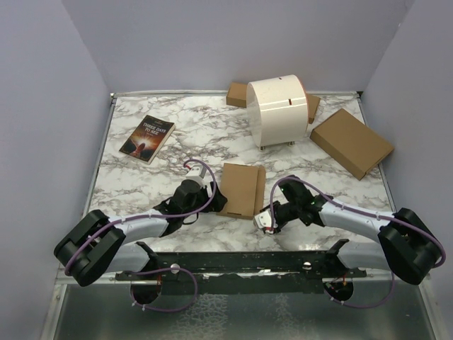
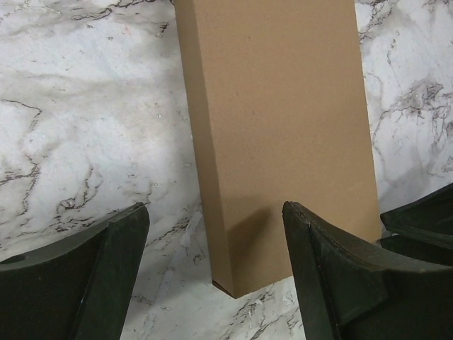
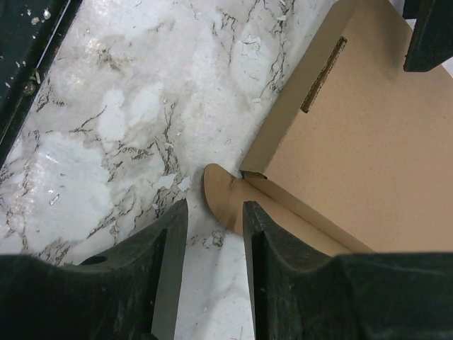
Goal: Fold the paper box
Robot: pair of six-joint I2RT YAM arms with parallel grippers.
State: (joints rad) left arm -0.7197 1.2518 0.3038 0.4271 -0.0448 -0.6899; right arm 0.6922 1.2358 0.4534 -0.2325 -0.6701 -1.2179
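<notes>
Seen from above, the paper box [image 1: 241, 189] lies partly folded on the marble worktop [image 1: 177, 159], near its front edge and between the two arms. Its long axis runs away from the arm bases towards the back wall, leaning slightly. The left pincer [image 1: 211, 193] is just beside its left long side and the right pincer [image 1: 263, 221] is at its near right corner. Both are close, and neither is plainly the nearer. A book [image 1: 147, 138], a white drum-shaped object [image 1: 279, 110] and a larger brown box [image 1: 352, 142] sit well apart from it, further back.

In the left wrist view, the left pincer [image 2: 216, 212] is released, with its jaws spread wide. The paper box [image 2: 276, 134] runs straight ahead of it, long axis in line with the reach. The near corner of the cardboard lies inside the open span, closer to the right-hand finger, and I cannot see either finger touching it.

In the right wrist view, the right pincer [image 3: 214, 209] has its jaws parted by a narrow gap and grasps nothing that I can see. A rounded tab [image 3: 216, 191] of the paper box [image 3: 354, 142] sticks out right at the mouth of that gap, at the corner where a raised side wall meets the base. The flat, closed top of the box spreads ahead and to the right, with a slot [image 3: 324, 74] cut in one wall.

The coming move seems to turn on that tab lying dead ahead of the right pincer. A short advance would put it between the jaws, so the right arm looks better placed to work this corner while the left steadies the long side
</notes>
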